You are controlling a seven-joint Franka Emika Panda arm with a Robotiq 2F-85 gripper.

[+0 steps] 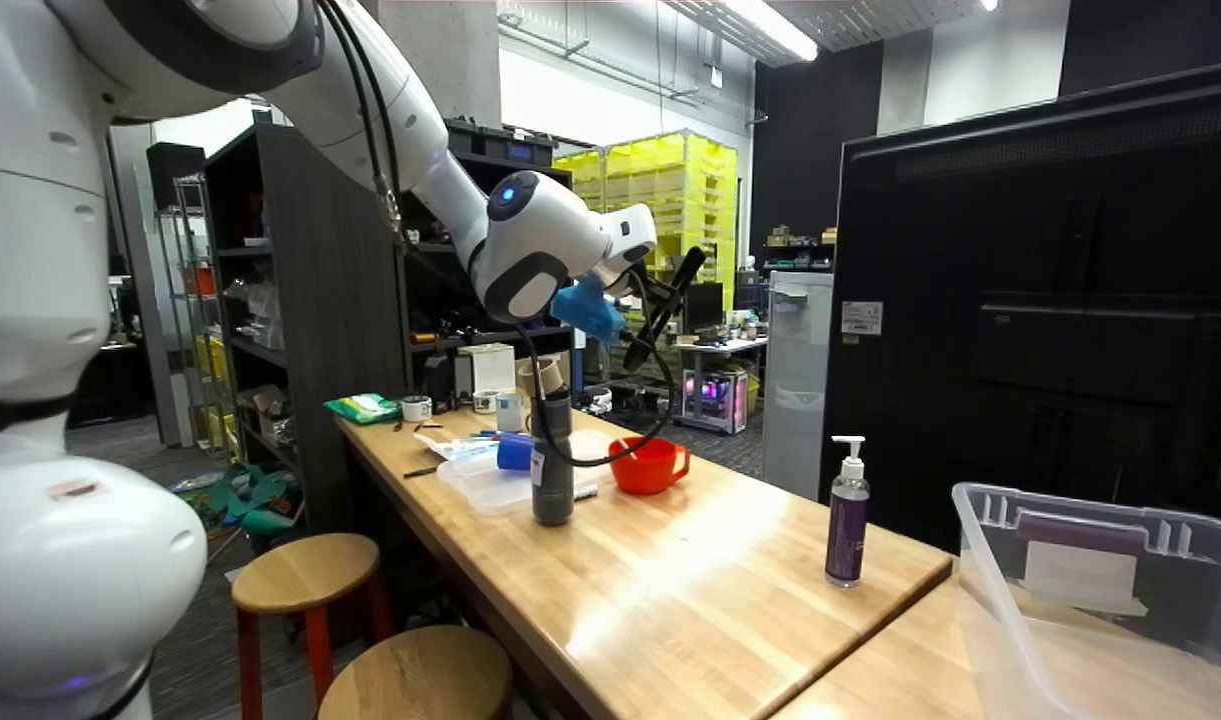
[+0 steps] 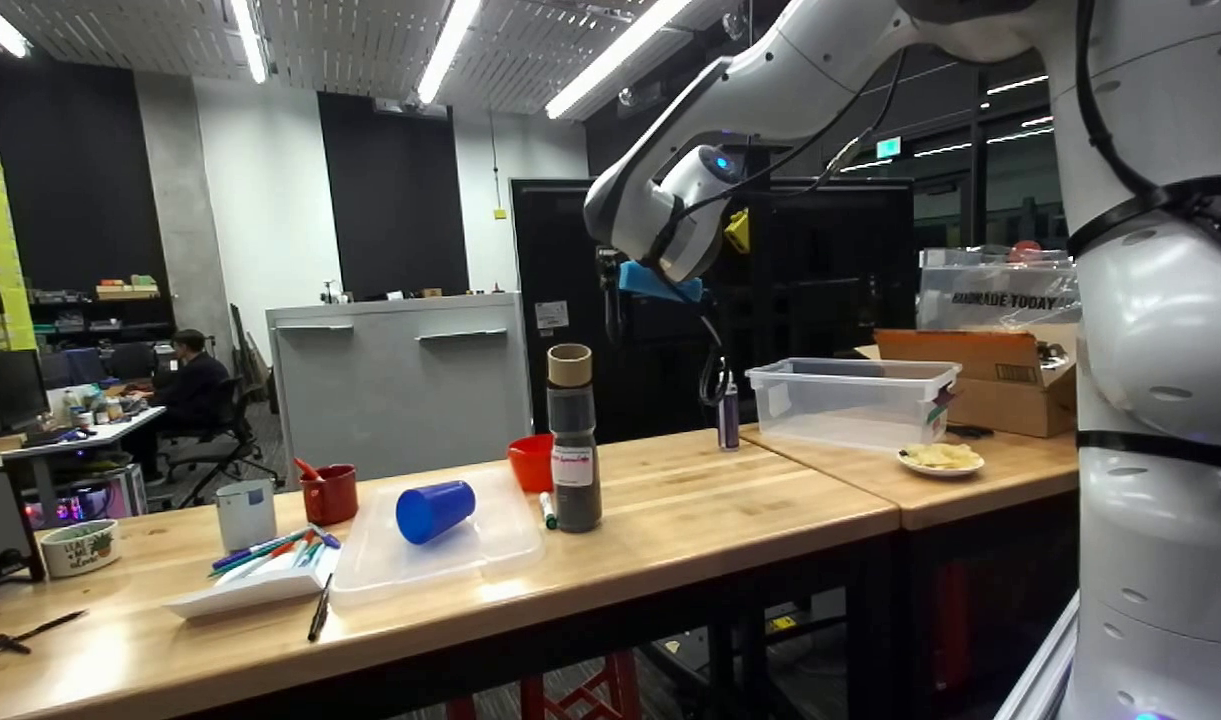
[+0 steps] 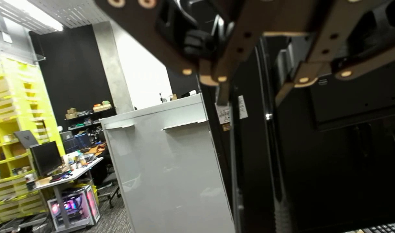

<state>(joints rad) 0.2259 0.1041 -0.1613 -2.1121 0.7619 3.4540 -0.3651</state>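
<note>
Looks like a busy workshop, with a grey cabinet (image 3: 165, 168) and a big black screen (image 1: 1060, 300) beyond a long wooden table (image 1: 670, 590). Holds, in the clenched gripper (image 3: 251, 98), a long dark thing (image 1: 687, 268), crosswise between the jaws and up in the air, well above the tabletop. Hard to name exactly, being dark against the black screen in the wrist view. Could twist or slide in the pinch, judging by the length jutting out above and below the jaws; likeliest causes, a sharp jolt or an off-centre hold. Impossible to judge from these views: the gap between dark thing and screen, hence some chance of a bump if pushed forward. Also worth watching: the slack black cable (image 1: 592, 463) looped below the arm (image 1: 555, 225). Might hook the tall grey bottle (image 2: 575, 490) if carried low across the table, and tip it onto the red cup (image 1: 648, 468) or the marker (image 2: 548, 511) near it. Would take only a nudge, perhaps, to roll the blue cup (image 2: 436, 512) off the clear plastic lid (image 2: 420, 570) beneath, being on its side rather than upright. Equally easy to topple with a low, hasty pass: the pump bottle (image 1: 847, 525), upright near the end of the table.
</note>
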